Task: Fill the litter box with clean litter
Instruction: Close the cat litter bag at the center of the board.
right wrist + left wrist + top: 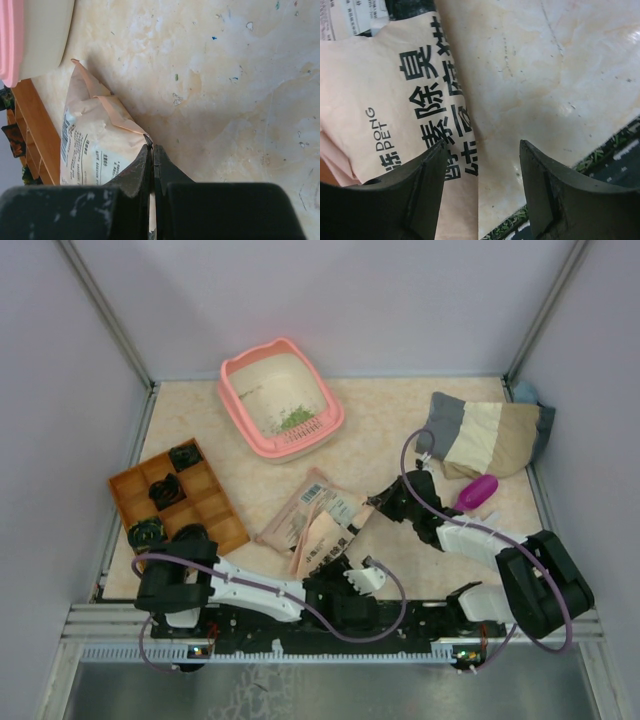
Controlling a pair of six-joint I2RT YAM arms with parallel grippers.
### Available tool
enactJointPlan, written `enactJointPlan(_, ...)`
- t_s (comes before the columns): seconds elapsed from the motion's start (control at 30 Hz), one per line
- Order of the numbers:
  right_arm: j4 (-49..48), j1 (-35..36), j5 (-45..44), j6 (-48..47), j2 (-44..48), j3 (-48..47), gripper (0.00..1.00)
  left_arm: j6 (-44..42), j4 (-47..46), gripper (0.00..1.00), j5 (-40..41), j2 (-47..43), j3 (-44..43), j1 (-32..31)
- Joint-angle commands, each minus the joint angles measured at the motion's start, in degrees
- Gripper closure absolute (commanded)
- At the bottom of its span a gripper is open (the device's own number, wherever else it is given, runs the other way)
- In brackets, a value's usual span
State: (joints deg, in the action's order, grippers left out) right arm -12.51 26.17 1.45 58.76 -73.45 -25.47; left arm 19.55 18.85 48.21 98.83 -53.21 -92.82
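The salmon-pink litter box (pixel 236 400) stands at the back centre, with a small patch of green clean litter (pixel 295 420) inside; its pink rim (pixel 10 40) shows in the right wrist view. A beige printed paper bag (pixel 312 520) lies flat mid-table. My right gripper (pixel 378 502) (pixel 153 146) is shut, pinching the bag's right edge (pixel 100 135). Near the front, my left gripper (pixel 366 572) (pixel 482 145) stands open. Its fingers straddle the bag's edge (pixel 395 110) without touching it.
An orange compartmented tray (pixel 215 502) with dark items sits at the left. A magenta scoop (pixel 477 492) lies to the right of the bag, and a patchwork cloth cushion (pixel 485 435) sits behind it. Walls enclose the table.
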Motion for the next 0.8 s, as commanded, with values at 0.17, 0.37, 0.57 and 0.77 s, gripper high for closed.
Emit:
enactJointPlan(0.17, -3.65, -1.12, -4.54, 0.69, 4.74, 1.28, 1.0, 10.8, 8.04, 0.37, 10.34, 3.32, 0.25, -0.05)
enactJointPlan(0.37, -2.61, -1.21, -4.81, 0.87, 5.77, 1.49, 1.0, 7.94, 0.79, 0.47, 9.28, 2.36, 3.86, -0.04)
enactJointPlan(0.57, -0.45, -2.79, -5.56, 0.97, 6.97, 0.53, 1.0, 8.0, 2.77, 0.94, 10.45, 2.22, 2.64, -0.08)
enactJointPlan(0.77, 10.72, -6.04, -9.18, 1.45, 10.28, -5.34, 1.0, -0.39, 1.74, 1.0, 9.66, -5.93, 1.56, -0.12)
